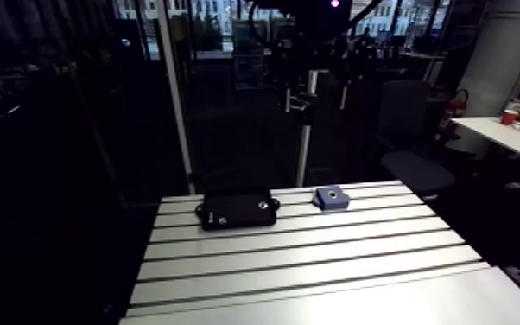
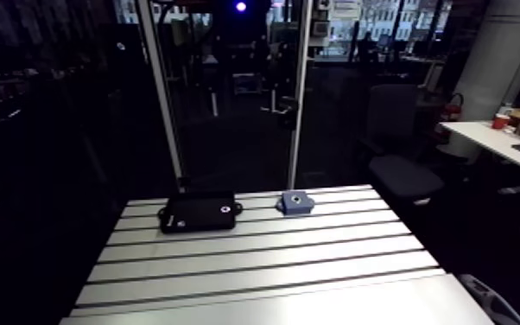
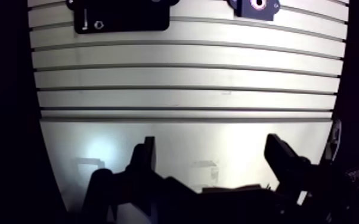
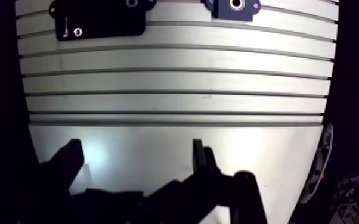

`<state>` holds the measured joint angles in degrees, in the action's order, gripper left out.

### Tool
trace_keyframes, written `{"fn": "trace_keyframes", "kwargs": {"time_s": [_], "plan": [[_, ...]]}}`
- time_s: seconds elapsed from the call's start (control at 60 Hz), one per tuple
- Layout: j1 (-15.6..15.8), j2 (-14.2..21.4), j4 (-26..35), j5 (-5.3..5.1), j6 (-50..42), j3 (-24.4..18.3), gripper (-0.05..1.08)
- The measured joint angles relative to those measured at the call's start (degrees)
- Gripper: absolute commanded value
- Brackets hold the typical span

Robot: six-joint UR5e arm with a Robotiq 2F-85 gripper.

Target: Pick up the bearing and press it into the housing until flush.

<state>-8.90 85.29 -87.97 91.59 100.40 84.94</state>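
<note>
Hovers with the gripper (image 3: 213, 159) above the smooth near strip of the slotted table (image 3: 188, 77), fingers (image 3: 148, 154) spread wide and nothing between them. Leaves none of the job still to do, judging by the layout: the bearing already sits in the housing. Places a small hex nut well ahead of the hand and off toward one finger, lying on a flat black tray (image 3: 128, 15) close to that tray's nearer edge. Places the housing (image 1: 324, 200), a small blue block with a round bore facing up, about as far ahead but toward the other finger, set apart from the tray and, as far as can be told, with the bearing, a metal ring, in its bore. Calls next, by the look of it, for no further pick or press, as the bearing is already in the block. Shows no brand, label or lettering that can be read on tray, block, table or gripper.
</note>
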Motion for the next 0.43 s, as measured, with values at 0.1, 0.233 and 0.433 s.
{"fn": "trace_keyframes", "kwargs": {"time_s": [0.1, 0.233, 0.433], "plan": [[-0.03, -0.14, -0.02, 0.1, 0.01, -0.2, 0.0], [-0.05, -0.37, -0.07, 0.16, 0.02, -0.35, 0.0], [-0.02, -0.65, -0.12, 0.14, 0.15, -0.31, 0.0]]}}
